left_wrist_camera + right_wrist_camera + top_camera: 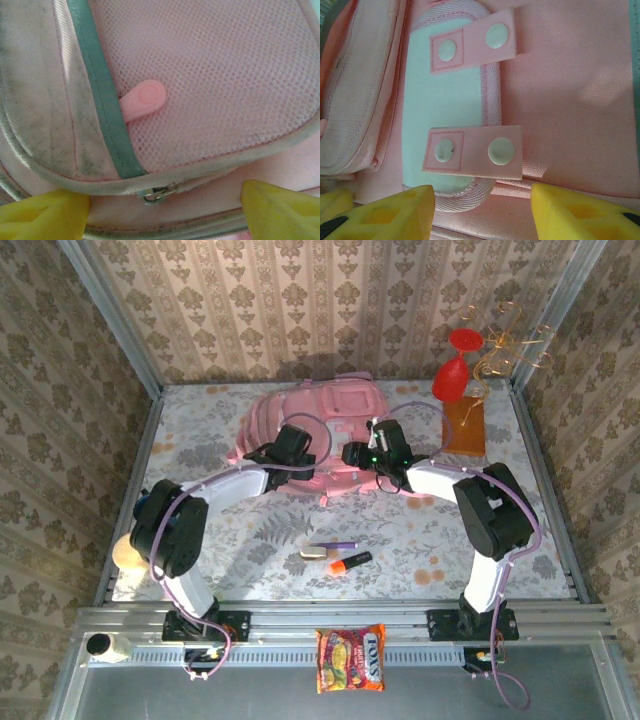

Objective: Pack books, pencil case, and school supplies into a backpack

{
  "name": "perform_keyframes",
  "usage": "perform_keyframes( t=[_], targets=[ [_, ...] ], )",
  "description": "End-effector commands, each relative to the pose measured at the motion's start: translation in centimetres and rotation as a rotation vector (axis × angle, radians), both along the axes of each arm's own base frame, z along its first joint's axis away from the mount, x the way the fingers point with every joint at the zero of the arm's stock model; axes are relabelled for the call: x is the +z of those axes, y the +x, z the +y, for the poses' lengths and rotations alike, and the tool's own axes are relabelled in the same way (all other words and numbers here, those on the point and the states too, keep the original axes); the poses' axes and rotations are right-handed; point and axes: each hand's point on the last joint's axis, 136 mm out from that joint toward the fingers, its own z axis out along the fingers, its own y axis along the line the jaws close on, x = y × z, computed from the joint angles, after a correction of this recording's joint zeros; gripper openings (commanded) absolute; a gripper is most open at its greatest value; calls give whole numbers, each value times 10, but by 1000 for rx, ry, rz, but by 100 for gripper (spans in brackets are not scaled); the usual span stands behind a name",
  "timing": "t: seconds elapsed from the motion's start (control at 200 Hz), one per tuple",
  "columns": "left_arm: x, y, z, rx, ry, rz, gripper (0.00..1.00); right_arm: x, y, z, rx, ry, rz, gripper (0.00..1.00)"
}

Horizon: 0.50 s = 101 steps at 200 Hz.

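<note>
The pink backpack (pixel 318 410) lies flat at the back middle of the table. My left gripper (pixel 290 447) hangs open over its near left part; its yellow fingertips (pixel 45 215) straddle a metal zip slider (pixel 155 195) below a mesh pocket with a pink pull tab (pixel 145 99). My right gripper (pixel 363 454) is open over the near right part, its fingertips (pixel 585 210) flanking a pale patch (pixel 437 95) with two pink snap tabs. On the table in front lie the orange-and-black marker (pixel 350 562), purple pen (pixel 335 545) and beige oblong piece (pixel 313 554). Books and pencil case are out of view.
An orange-brown slab (pixel 464 427) with a red goblet (pixel 452 375) and gold wire stands at the back right. An orange snack packet (pixel 350 658) rests on the front rail. A beige round thing (pixel 127 552) sits at the table's left edge.
</note>
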Motion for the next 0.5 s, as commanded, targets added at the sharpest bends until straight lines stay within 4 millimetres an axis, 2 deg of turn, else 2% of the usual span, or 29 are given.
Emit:
perform_keyframes(
  t=[0.0, 0.195, 0.36, 0.5],
  targets=[
    [12, 15, 0, 57, 50, -80, 80, -27, -7, -3, 5, 7, 66, 56],
    [17, 27, 9, 142, 97, -167, 80, -36, -8, -5, 8, -7, 80, 56],
    [33, 34, 12, 177, 56, -235, 70, -49, -10, -17, -12, -58, 100, 56],
    [45, 38, 24, 199, 59, -266, 61, -54, -12, -26, -32, -65, 112, 56]
  ],
)
